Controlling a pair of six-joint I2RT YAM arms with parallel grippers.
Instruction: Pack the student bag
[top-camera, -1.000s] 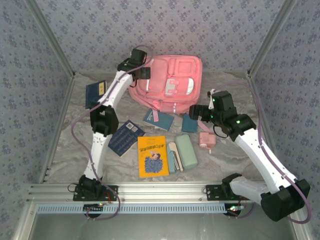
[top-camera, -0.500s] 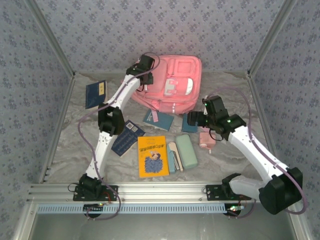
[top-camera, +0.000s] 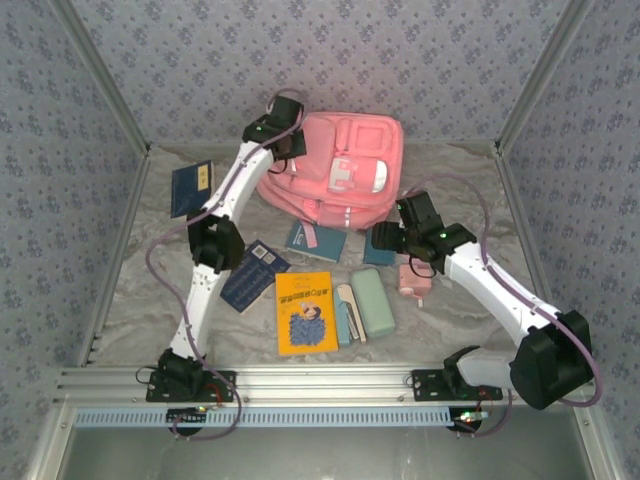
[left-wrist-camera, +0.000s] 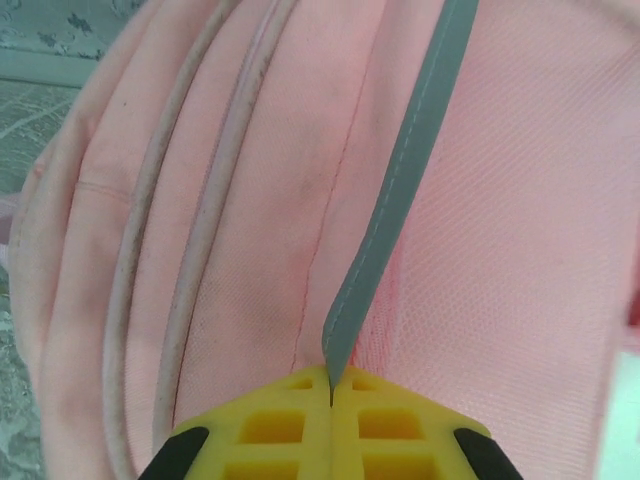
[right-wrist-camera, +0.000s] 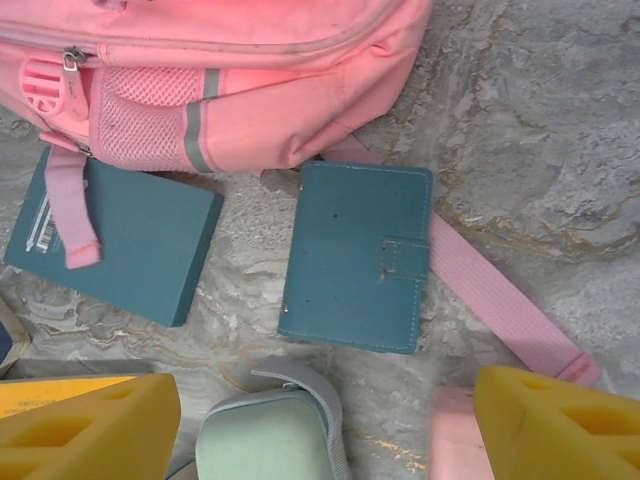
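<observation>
My left gripper (left-wrist-camera: 330, 392), wide a second ago, is now pinching the grey strip (left-wrist-camera: 400, 180) on the student bag (left-wrist-camera: 230, 200). My right gripper (right-wrist-camera: 325, 400) is hanging wide, having shifted left over the teal wallet (right-wrist-camera: 358, 255).

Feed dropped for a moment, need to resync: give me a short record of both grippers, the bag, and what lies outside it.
left gripper: shut on grey strip of the student bag
right gripper: open, over the teal wallet
student bag: lying flat, front pockets up
outside bag: teal wallet, teal book, mint case, yellow book

Matt woven cloth student bag (top-camera: 345, 150), stone-look table (right-wrist-camera: 520, 120)
</observation>
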